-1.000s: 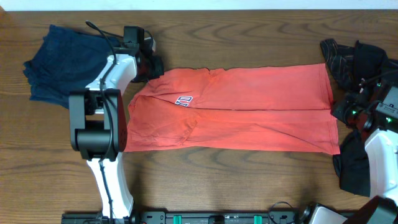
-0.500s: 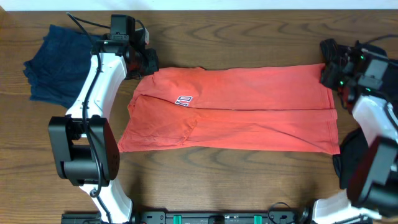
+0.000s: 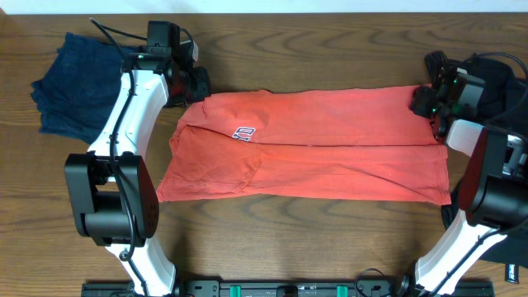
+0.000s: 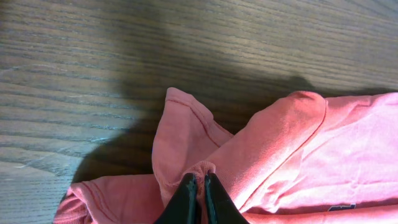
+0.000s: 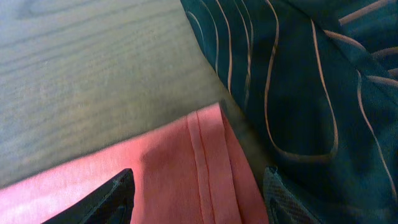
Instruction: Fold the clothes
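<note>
My left fingers (image 4: pixel 186 198) were clamped on the far left corner of the coral T-shirt (image 3: pixel 313 140), my right fingers (image 5: pixel 109 199) apart over its far right hem, and it lay mid-worktop (image 3: pixel 330 239), seemingly folded lengthwise only, with crosswise folds, the navy garment (image 3: pixel 78 78) and the dark garments (image 5: pixel 311 81) left.

We see a brown wooden table (image 3: pixel 330 239) with wavy lines in the wood. Past its far edge we see a thin white strip (image 3: pixel 346 5). A soft dark shadow (image 4: pixel 205 68) lies on the wood.
</note>
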Robot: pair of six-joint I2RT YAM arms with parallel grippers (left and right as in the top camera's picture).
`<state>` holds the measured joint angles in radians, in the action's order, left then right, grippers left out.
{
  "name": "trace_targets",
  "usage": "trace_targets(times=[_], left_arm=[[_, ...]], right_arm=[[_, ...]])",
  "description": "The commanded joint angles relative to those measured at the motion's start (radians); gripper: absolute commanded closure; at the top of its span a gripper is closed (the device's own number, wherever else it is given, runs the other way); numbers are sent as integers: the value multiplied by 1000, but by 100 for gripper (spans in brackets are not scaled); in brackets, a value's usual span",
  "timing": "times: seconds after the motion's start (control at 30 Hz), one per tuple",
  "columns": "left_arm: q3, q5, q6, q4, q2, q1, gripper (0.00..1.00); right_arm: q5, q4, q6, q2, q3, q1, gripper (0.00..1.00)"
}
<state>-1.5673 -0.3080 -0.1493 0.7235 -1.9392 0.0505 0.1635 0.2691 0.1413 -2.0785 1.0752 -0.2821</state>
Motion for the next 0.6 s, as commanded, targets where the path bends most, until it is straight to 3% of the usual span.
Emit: trace_targets(times=[0.0,0.17,0.27,0.37,0.47,0.57], left_arm=[[8,5,5,5,-2,2,94],[8,5,6,6,-2,2,94],[8,5,6,5,-2,2,94],[8,5,6,9,-2,2,94],[8,5,6,17,-2,2,94],[8,5,6,24,-2,1,94]], right_arm=[[-2,19,23,-54,11,20,36],[-7,55,22,-77,11,31,38],[-20,68,28,-77,11,34,48],[-29,64,57,-77,11,34,63],[-45,64,78,-77,11,34,99],[-74,56,127,-77,11,33,99]])
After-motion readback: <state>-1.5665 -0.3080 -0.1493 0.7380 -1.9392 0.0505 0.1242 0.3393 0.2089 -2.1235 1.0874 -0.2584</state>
